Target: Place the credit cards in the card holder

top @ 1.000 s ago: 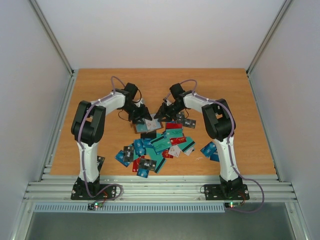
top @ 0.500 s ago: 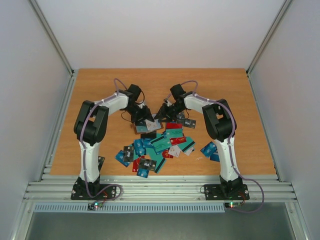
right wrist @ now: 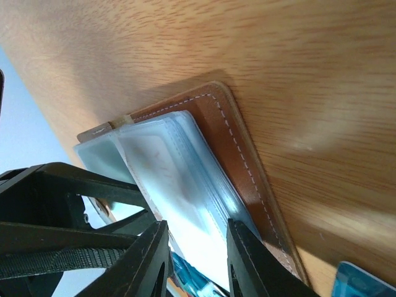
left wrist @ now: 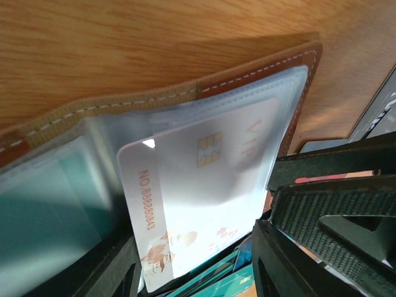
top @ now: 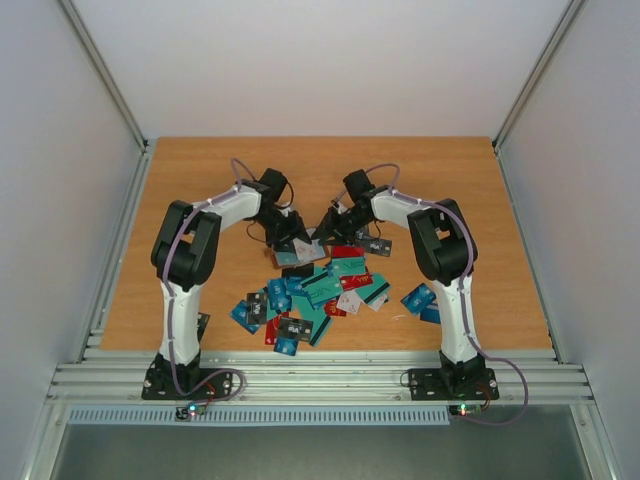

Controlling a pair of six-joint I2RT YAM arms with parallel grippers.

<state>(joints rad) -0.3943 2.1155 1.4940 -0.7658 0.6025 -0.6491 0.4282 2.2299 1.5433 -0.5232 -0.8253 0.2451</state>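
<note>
The brown card holder (left wrist: 247, 77) lies open on the table, its clear sleeves up. A white card (left wrist: 198, 185) with a chip sits partly inside one sleeve, its lower end sticking out. My left gripper (left wrist: 192, 272) is open, one finger on each side of that card's free end. My right gripper (right wrist: 198, 260) is partly open over the stack of sleeves at the holder (right wrist: 238, 148). In the top view both grippers, left (top: 288, 236) and right (top: 328, 226), meet over the holder (top: 298, 251). The other credit cards (top: 320, 290) lie in a pile just in front of it.
Blue cards (top: 420, 298) lie apart at the right of the pile. A black card (top: 378, 245) lies beside the right arm, and a dark card (top: 200, 325) by the left arm's base. Metal rails edge the table at left, right and front.
My left gripper has shifted a little to the right, towards the holder and the right gripper. The right gripper has stayed almost still.
</note>
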